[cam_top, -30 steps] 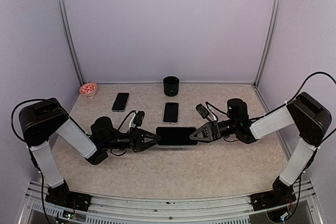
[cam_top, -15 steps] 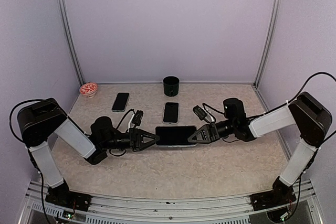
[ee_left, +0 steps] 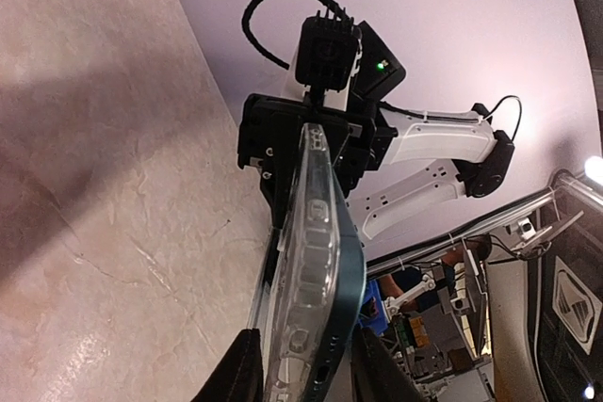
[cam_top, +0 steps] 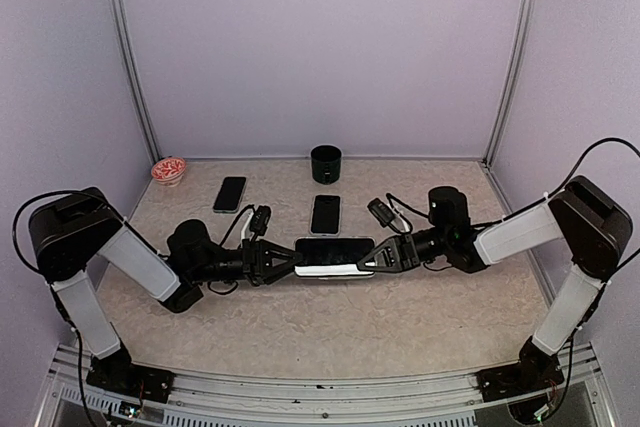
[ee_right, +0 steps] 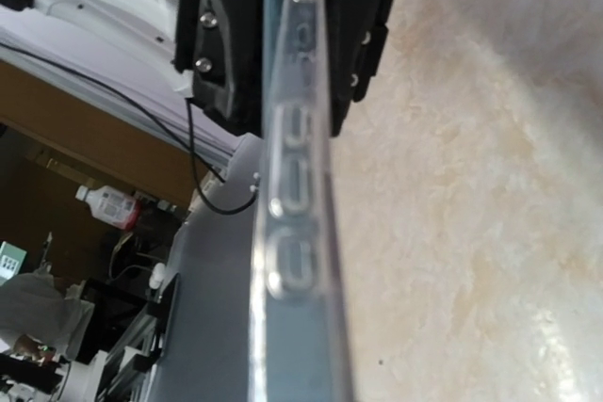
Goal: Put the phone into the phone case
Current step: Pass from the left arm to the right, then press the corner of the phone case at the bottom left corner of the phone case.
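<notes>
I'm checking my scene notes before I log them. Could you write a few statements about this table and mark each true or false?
1. A phone spans the gap between the left gripper and the right gripper. True.
2. The black cup lies tipped on its side. False: it stands upright near the back wall.
3. Two spare phones lie flat on the table, beyond the grippers. True.
4. The small bowl sits in the back right corner. False: it is in the back left corner.
5. A clear case lies against the phone. True.
</notes>
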